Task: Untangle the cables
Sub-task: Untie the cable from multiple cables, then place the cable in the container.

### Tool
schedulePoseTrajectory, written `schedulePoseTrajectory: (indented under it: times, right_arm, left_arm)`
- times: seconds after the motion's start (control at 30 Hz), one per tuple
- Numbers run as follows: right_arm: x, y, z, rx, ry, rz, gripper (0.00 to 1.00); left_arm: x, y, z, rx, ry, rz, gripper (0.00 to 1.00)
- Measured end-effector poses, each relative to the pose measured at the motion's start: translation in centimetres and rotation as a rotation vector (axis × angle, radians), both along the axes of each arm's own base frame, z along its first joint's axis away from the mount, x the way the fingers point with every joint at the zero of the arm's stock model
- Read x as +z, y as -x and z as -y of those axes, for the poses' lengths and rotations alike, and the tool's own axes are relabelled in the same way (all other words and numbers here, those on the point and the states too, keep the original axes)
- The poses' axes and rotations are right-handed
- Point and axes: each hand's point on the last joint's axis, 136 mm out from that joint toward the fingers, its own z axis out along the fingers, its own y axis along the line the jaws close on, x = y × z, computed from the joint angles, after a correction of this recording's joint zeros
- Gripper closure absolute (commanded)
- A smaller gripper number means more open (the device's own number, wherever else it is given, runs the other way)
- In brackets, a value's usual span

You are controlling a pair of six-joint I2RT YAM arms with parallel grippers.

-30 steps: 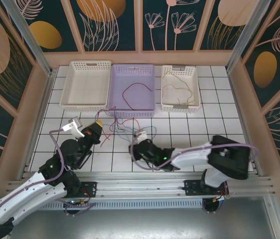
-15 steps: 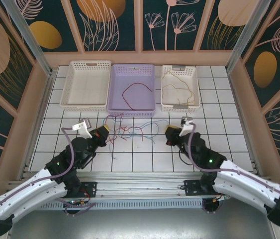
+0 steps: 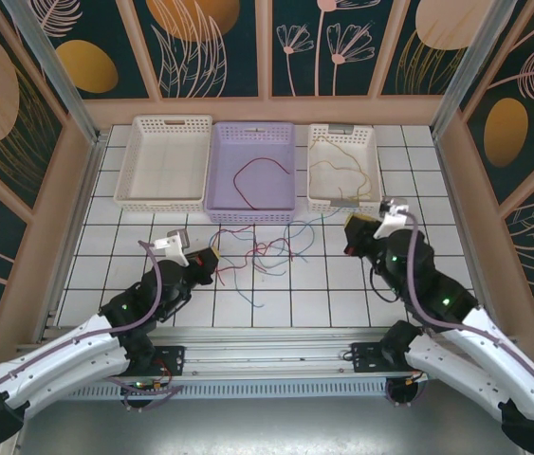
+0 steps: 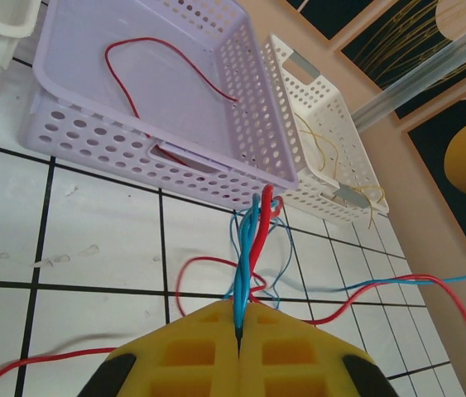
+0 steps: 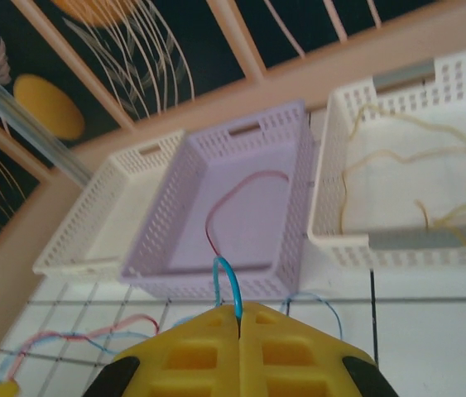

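Pinching a twisted bunch of red and blue cables, the left jaws are clenched tight, left of the desk's middle. Right jaws are clenched too, on a small loop of blue cable, toward the right edge. The loose tangle of red and blue lies on the tiles between the two arms, just in front of the lilac basket. Three baskets sit in a row along the far edge. One red cable lies curled in the lilac one. Yellow cables lie in the right white basket. The left white basket is just beside the lilac one.
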Motion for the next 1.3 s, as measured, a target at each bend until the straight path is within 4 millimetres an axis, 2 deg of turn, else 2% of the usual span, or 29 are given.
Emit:
schedulePoseTrajectory:
  times: [0.17,0.3,0.4,0.47,0.67,0.77,0.87,1.07,1.3]
  right_arm:
    - [4.9,0.1,1.4,-0.049,0.009,0.05,1.0]
    - [8.5,0.5,2.6,-0.08,0.012,0.089,1.0]
    - [11.0,0.9,2.8,-0.07,-0.01,0.124,1.0]
    - [11.5,1.0,2.2,-0.04,-0.012,0.128,1.0]
    - [9.4,-1.0,-2.3,0.088,0.074,0.051,1.0]
    - [9.6,-2.4,-4.8,0.143,0.111,0.034,1.0]
    - [11.1,-3.7,-7.1,0.189,0.13,0.047,1.0]
    - [15.4,-6.8,-12.3,0.295,0.12,0.111,1.0]
    - [18.5,-11.2,-19.4,0.42,0.102,0.15,1.0]
  left_arm:
    - [-0.4,0.2,-0.4,0.01,-0.003,-0.002,1.0]
    - [-1.5,0.3,-0.9,0.022,-0.02,-0.017,1.0]
    - [-2.6,0.4,-1.0,0.023,-0.037,-0.037,1.0]
    - [-3.4,0.4,-1.0,0.023,-0.05,-0.052,1.0]
    - [-4.5,0.6,-1.1,0.02,-0.058,-0.07,1.0]
    - [-4.8,0.8,-1.3,0.022,-0.047,-0.07,1.0]
    - [-5.5,1.1,-1.6,0.026,-0.04,-0.077,1.0]
    - [-6.4,1.4,-2.0,0.034,-0.026,-0.09,1.0]
    - [-6.9,1.6,-2.3,0.04,-0.013,-0.096,1.0]
